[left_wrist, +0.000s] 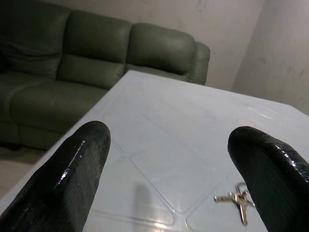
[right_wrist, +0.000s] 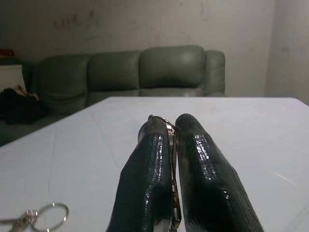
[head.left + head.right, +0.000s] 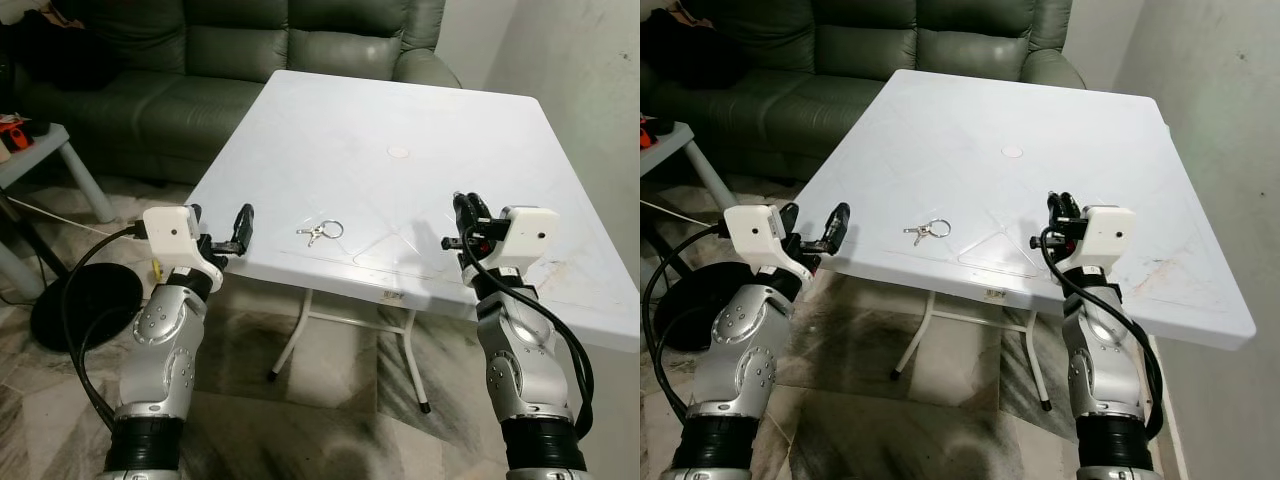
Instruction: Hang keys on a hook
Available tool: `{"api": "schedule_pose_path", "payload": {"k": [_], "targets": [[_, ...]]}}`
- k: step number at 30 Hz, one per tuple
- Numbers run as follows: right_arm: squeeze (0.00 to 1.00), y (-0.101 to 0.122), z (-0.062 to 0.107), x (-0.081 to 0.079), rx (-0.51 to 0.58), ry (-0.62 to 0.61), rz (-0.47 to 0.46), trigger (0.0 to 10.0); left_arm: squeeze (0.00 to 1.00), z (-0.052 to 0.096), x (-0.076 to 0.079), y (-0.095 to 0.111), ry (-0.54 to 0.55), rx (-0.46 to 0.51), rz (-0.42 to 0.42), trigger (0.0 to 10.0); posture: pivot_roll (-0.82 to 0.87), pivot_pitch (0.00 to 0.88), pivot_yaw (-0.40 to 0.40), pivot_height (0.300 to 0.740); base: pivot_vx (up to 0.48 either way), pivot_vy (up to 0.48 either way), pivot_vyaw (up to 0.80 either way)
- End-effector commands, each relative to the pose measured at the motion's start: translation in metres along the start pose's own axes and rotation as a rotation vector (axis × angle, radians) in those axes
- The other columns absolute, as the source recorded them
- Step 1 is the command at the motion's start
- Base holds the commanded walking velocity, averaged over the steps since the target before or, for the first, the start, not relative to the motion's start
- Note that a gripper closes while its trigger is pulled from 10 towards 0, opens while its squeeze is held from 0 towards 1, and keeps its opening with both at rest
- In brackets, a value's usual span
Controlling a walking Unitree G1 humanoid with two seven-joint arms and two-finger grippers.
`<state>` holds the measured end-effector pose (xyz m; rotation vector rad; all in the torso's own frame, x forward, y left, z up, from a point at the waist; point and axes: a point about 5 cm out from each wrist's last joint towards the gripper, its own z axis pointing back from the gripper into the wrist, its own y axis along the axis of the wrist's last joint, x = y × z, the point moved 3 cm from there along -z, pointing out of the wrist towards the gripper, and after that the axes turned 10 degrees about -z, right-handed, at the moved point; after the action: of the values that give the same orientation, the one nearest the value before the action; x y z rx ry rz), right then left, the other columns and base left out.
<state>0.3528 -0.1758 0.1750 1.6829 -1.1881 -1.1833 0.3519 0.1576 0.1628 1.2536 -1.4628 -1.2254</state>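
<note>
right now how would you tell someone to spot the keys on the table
Find the white square plastic table in front of the green leather sofa. Near its front edge, between the left gripper and right gripper, lies a small bunch of silver keys on a round ring, the one loose metal thing there.

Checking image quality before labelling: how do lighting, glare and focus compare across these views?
Left eye view: evenly lit and sharp, keys crisp on the white table. Left wrist view: dim, left gripper fingers soft-edged, with glossy highlights. Right wrist view: right gripper fingers shiny, sofa slightly soft.
</note>
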Motion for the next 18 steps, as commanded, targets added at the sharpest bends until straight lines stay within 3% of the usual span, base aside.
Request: {"api": "schedule_pose_path", "payload": {"k": [1,18], "targets": [[0.0,0.0035,-0.0026,0.0016,0.023,-0.016,0.005,10.0,0.0,-0.0032,-0.001,0.0025,-0.01,0.012,-0.013,10.0,-0.03,0.0,-0.003,0.74,0.0,0.0,0.0],[0.0,0.0006,-0.0016,0.0069,0.017,-0.043,0.044,10.0,0.0,-0.0105,0.0001,-0.007,-0.014,-0.009,-0.015,10.0,-0.08,0.0,0.032,0.74,0.0,0.0,0.0]]}}
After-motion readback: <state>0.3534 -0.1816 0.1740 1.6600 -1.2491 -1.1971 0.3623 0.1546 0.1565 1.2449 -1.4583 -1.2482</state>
